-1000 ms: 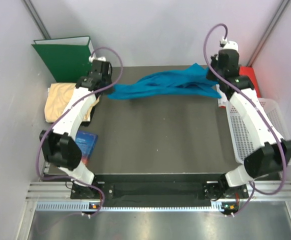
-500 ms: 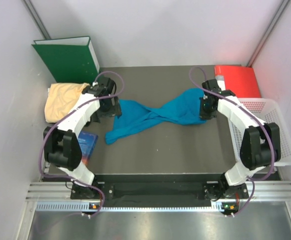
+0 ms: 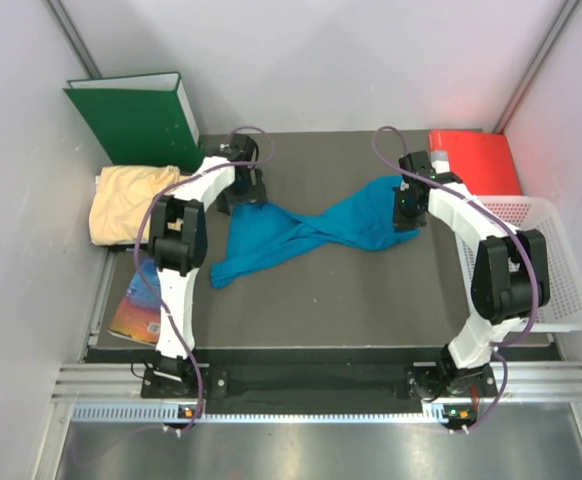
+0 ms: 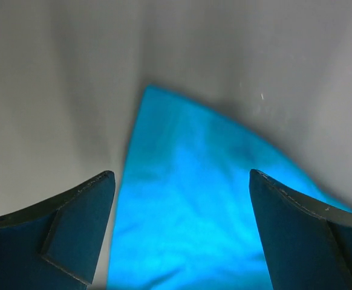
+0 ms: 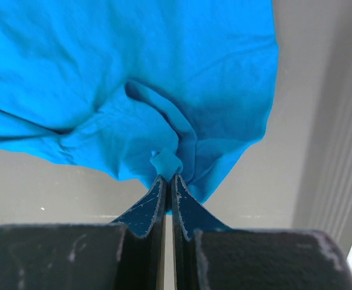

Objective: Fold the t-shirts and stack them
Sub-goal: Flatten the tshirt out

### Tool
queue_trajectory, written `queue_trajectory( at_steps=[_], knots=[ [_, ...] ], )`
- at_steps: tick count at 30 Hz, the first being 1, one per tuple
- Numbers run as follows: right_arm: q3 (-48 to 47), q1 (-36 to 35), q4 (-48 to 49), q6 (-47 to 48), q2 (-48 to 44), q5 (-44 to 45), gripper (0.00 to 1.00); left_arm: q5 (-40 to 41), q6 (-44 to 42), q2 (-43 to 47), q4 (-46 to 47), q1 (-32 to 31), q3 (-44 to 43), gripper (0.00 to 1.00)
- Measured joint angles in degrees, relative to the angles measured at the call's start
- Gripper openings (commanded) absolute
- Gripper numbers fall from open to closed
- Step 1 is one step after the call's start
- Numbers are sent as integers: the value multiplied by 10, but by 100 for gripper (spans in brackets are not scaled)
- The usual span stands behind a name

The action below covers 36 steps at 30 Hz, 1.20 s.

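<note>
Pale grey walls enclose a dark table mat [image 3: 321,300], on which the teal-blue t-shirt [image 3: 301,232] is laid in a twisted band across the far half. The cloth is broad at its right end, narrowed to a twist near the middle, broad again at the left, and trailed off in a tail toward the near left. Its right end is pinched by the right gripper [image 5: 167,178]: in the right wrist view the two fingers are pressed together on a small fold of the blue fabric, with the rest of the shirt hanging away from them in creases. The left gripper [image 4: 182,181] is held over the far left corner of the same shirt with its fingers spread wide and nothing gripped between them; in the left wrist view a pointed corner of blue cloth is seen in the gap, though whether the fingertips touch it cannot be told. The pale yellow-orange t-shirt [image 3: 131,200] is left folded in a flat pile on the far left part of the mat, well apart from the blue one. Just behind that pile a green binder [image 3: 131,115] is stood against the left wall. A colourful booklet [image 3: 136,310] is seen at the near left, partly hidden by the left arm. At the far right corner a red folder [image 3: 476,160] is laid flat, and a white basket [image 3: 551,270] is set along the right side of the mat.
</note>
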<state>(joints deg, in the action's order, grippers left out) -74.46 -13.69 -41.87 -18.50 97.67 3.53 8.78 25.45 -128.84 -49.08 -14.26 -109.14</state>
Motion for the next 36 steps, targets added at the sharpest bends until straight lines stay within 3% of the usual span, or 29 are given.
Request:
queue_trajectory(
  at_steps=[1,3,4,5,6,16,17,19,20,23,26,27,29,30,33,36],
  knots=[
    [-6,1,0,0,2,-2,0,-4,0,-16,0,0,-8,97],
    [-14,1,3,1,3,-3,0,-17,-1,-36,-1,0,-28,76],
    [-16,1,4,2,3,-3,0,-20,-1,-39,2,2,-37,56],
    [-18,1,5,3,3,-2,0,-21,0,-42,4,2,-43,1],
    [-18,2,7,3,3,-2,0,-25,-5,-47,3,3,-53,0],
    [-44,4,4,4,3,5,3,-12,-7,-69,-5,3,-90,0],
    [-48,5,4,4,3,6,17,-6,-7,-65,-4,3,-90,0],
    [-51,5,2,5,3,10,32,5,-6,-44,-2,6,-82,0],
    [-51,5,-2,5,3,11,51,13,-6,-27,0,7,-76,0],
    [-47,5,-11,4,2,14,77,28,-7,28,10,12,-68,0],
    [-35,5,-10,5,2,14,82,35,-10,91,31,16,-59,0],
    [-31,6,-10,5,2,13,82,34,-12,108,38,18,-57,4],
    [-28,8,-9,2,2,12,82,23,-16,128,54,19,-57,34],
    [-28,9,-8,2,3,12,81,14,-18,130,59,20,-61,42],
    [-38,9,-5,-3,17,11,80,-18,-22,111,66,20,-71,65],
    [-45,10,8,-8,47,11,79,-48,-22,69,71,20,-73,78]
  ],
)
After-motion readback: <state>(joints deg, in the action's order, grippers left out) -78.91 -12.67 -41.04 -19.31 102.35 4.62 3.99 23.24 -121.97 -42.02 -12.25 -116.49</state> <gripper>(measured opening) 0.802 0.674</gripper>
